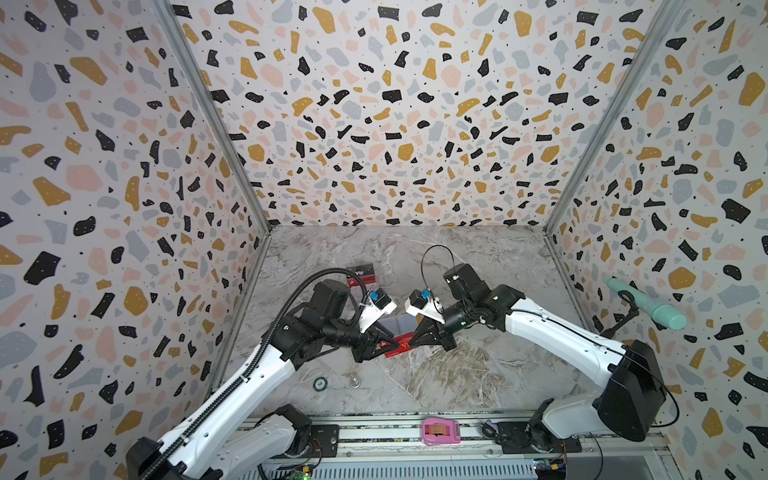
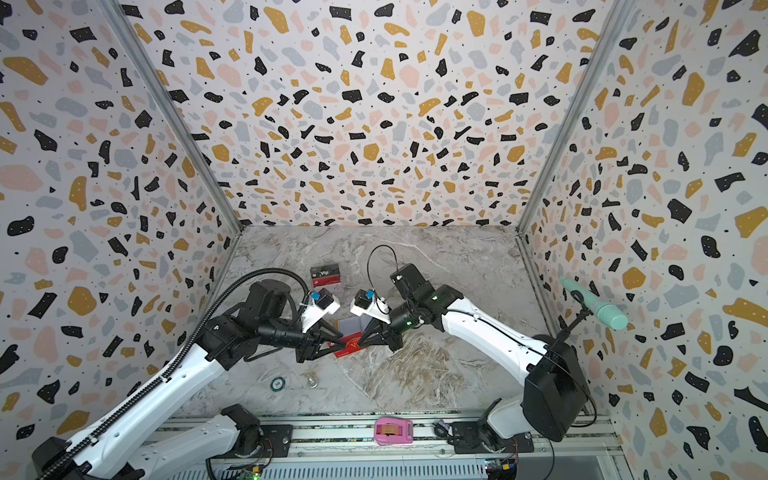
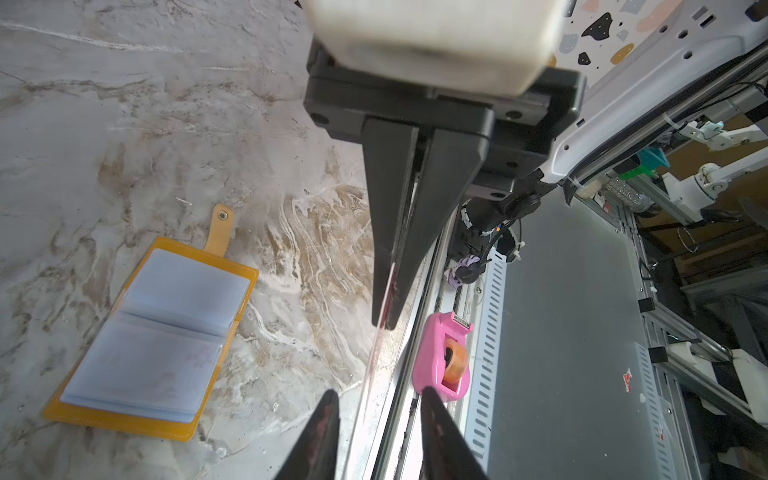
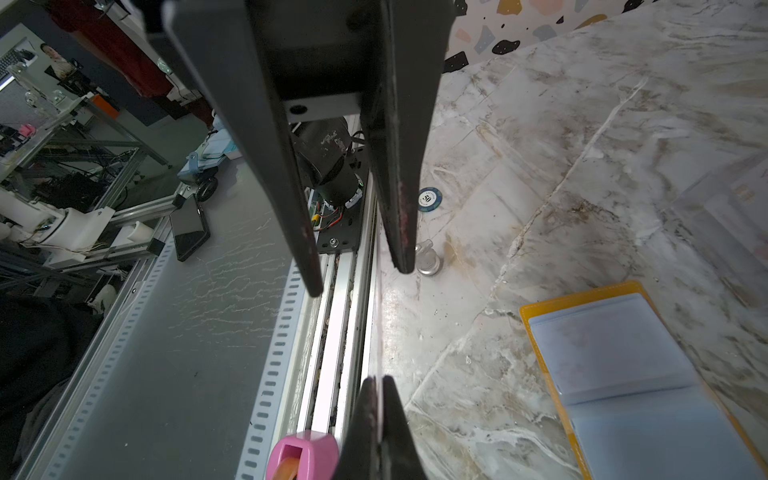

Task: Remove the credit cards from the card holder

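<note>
A red credit card (image 1: 397, 350) hangs over the marble table between both grippers. My right gripper (image 1: 411, 344) is shut on one end of it, and the wrist views show the card edge-on (image 4: 376, 316). My left gripper (image 3: 378, 409) is open, its fingers (image 3: 328, 415) standing either side of the card's other end with gaps. Just behind, the yellow card holder (image 3: 137, 419) lies open on the table with its bluish sleeves up; in both top views it is partly hidden by the grippers (image 1: 395, 326). A dark credit card lettered "Vip" (image 1: 361, 276) lies farther back.
A pink tape dispenser (image 1: 441, 432) sits on the front rail. A round chip (image 1: 319, 383) and a small metal piece (image 1: 354, 381) lie front left. A teal microphone on a stand (image 1: 648, 305) is at the right wall. Terrazzo walls close three sides.
</note>
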`<state>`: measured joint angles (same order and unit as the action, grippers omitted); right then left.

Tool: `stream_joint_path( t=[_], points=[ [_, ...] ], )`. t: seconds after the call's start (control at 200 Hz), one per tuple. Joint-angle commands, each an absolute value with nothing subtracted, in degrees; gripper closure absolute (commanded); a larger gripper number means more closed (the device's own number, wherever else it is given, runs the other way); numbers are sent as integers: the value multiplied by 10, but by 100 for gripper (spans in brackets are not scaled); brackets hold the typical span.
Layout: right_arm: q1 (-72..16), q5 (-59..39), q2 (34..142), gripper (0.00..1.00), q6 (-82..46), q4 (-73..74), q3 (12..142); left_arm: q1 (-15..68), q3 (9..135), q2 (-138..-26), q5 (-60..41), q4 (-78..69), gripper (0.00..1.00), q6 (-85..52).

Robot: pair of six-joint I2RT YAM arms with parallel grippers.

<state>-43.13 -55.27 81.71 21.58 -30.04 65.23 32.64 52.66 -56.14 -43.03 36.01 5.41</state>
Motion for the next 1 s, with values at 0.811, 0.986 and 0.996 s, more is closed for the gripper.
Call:
stream_joint_path(
  t=[0.811,0.986,0.996],
  points=[
    [-434,-558,805,100,209,-284,661,341,568,-584,-408,386,96,74],
    [-431,-545,790,92,186,-256,644,341,571,-589,-370,383,100,75],
    [-430,-543,790,90,184,-255,644,341,571,-589,-366,383,100,74]
  ],
)
